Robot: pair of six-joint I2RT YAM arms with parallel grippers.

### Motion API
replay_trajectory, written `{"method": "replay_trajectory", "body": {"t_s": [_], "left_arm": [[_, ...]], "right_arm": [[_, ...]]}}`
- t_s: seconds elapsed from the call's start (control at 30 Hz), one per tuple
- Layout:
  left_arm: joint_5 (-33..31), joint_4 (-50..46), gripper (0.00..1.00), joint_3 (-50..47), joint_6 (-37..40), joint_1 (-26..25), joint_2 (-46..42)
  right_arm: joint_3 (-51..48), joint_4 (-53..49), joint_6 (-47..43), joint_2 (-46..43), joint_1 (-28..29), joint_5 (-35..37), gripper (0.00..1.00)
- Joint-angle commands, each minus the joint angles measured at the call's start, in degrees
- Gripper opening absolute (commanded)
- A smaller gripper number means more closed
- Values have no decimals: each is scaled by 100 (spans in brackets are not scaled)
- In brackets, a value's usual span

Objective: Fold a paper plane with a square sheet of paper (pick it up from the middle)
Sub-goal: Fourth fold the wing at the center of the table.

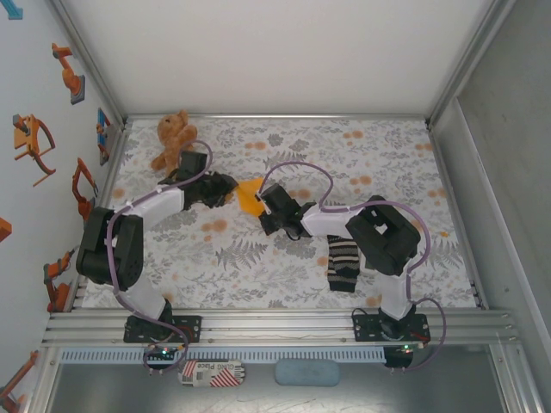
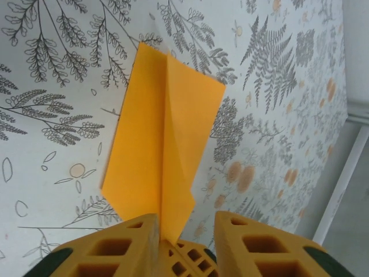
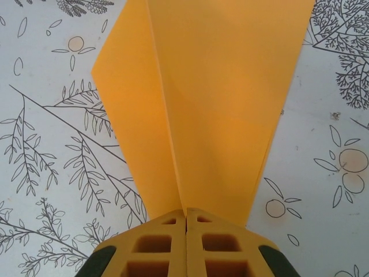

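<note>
My right fingers [image 3: 167,245] are pressed flat together. They pinch the near end of the paper plane [image 3: 213,104] along its middle crease, so the two flaps fan out past the tips. My left fingers [image 2: 130,239] stand a little apart. The folded edge of the paper rises in the gap between them, close against one inner face, but they are not clamping it. The right hand alone has the hold.

I judge this a two-handed step late in the folding. The sheet already has its centre crease and its slanted flaps, and the left side closes in while the right holds it still. The next move, I think, calls for the left gripper [image 2: 185,222] to close on the thin edge. It could then sharpen the wing. The right pinch must stay square on the crease so the flaps don't twist.

From above, the paper sits between my two grippers at the middle of the table [image 1: 387,155], a little to the far side. It seems raised off the patterned cloth.

The count is one orange paper and one teddy bear [image 1: 172,138] at the far left. There is also one striped sock [image 1: 343,262] near the right arm, and two arms.
</note>
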Motion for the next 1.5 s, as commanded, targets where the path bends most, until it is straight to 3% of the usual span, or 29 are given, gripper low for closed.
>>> {"method": "replay_trajectory", "body": {"t_s": [0.0, 0.27, 0.8, 1.17, 1.47], "left_arm": [[217, 225, 24, -245, 32, -32, 144], [695, 627, 16, 60, -84, -106, 947], [684, 426, 20, 189, -40, -157, 1396], [407, -282, 23, 363, 139, -156, 1516], [345, -537, 23, 423, 254, -152, 1599]], "right_arm": [[-126, 235, -21, -61, 35, -34, 5], [-166, 351, -11, -63, 30, -96, 5], [-142, 362, 71, -57, -9, -223, 4], [11, 101, -5, 16, 0, -96, 19], [88, 1, -42, -19, -2, 201, 20]]}}
